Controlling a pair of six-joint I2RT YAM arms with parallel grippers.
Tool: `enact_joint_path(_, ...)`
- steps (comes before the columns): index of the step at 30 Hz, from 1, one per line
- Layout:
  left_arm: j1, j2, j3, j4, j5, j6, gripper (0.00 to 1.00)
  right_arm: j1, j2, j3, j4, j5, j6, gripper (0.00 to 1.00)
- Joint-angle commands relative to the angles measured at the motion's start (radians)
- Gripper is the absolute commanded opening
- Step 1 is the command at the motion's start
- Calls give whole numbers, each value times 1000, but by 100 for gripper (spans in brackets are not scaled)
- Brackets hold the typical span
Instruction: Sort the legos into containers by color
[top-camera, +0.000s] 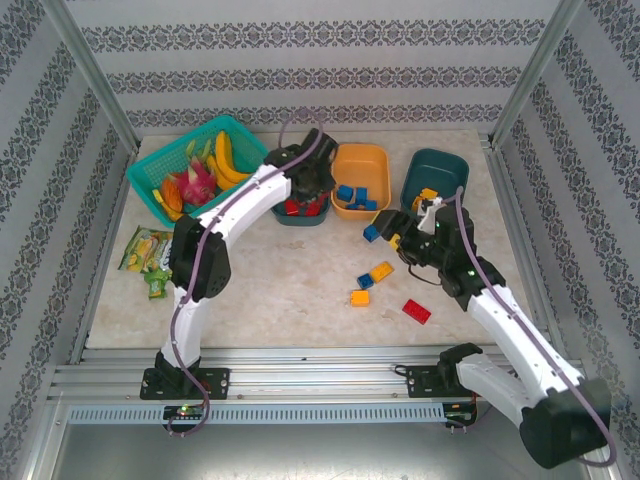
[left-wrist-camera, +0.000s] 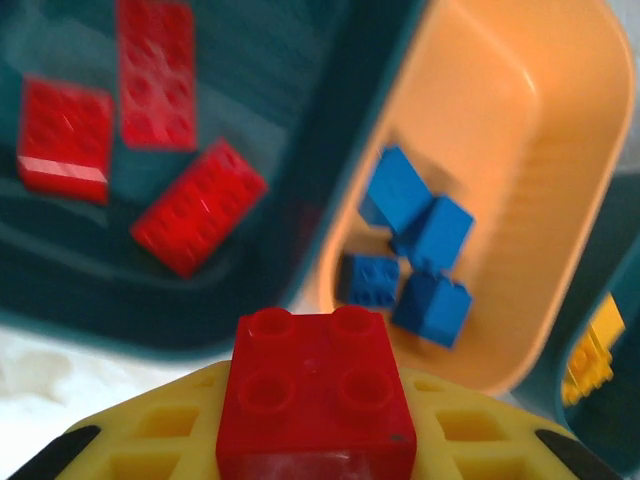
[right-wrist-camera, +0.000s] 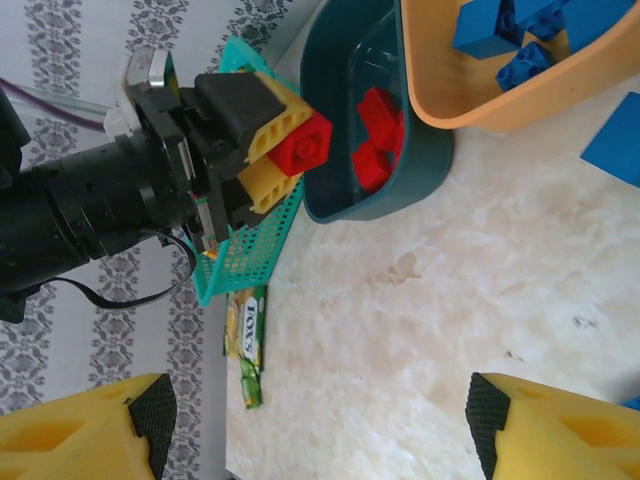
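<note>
Red brick (left-wrist-camera: 315, 400): your left gripper (right-wrist-camera: 285, 150) pinches it.
Right gripper (right-wrist-camera: 315, 435): spread wide.
Teal tub (left-wrist-camera: 270, 90): brick's eleven o'clock.

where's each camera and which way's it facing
top external: above, behind bases, looking down at the table; both arms show.
left wrist: on left arm, facing teal tub and orange tub; left gripper holds red lego.
right wrist: on right arm, facing left gripper; right gripper open at bottom.
shared: both wrist views show that lego.
</note>
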Motion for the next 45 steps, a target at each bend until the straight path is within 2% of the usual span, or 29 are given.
enact_joint_path(1,62,67,48,42,41,145,20,-4,73,65,137,-11,56,80)
enact_joint_path(6,114,209,197,95,100,218,20,-4,176,122,170,37,84,80)
enact_joint_path(11,136,363,389,22,106,215,20,-6,254,183,143,58,93,80)
enact_joint_path(19,143,425,394,25,145,183,20,-5,304,216,107,62,85,80)
enact_joint_path(21,142,427,390,5,146,179,23,-6,309,217,90,68,79,79)
enact_joint_path(24,142,424,390,-17,163,175,33,-3,315,229,44,81,66,79)
enact_joint_path(30,142,383,389,-45,165,171,54,6,304,297,-112,151,-8,79)
enact_joint_path(37,142,276,388,-70,144,183,71,76,267,403,-428,304,-129,79)
enact_joint_path(41,132,156,321,-74,128,199,74,167,227,385,-534,397,-118,78)
enact_joint_path(45,110,-33,127,-27,126,230,76,265,220,344,-607,426,-133,77)
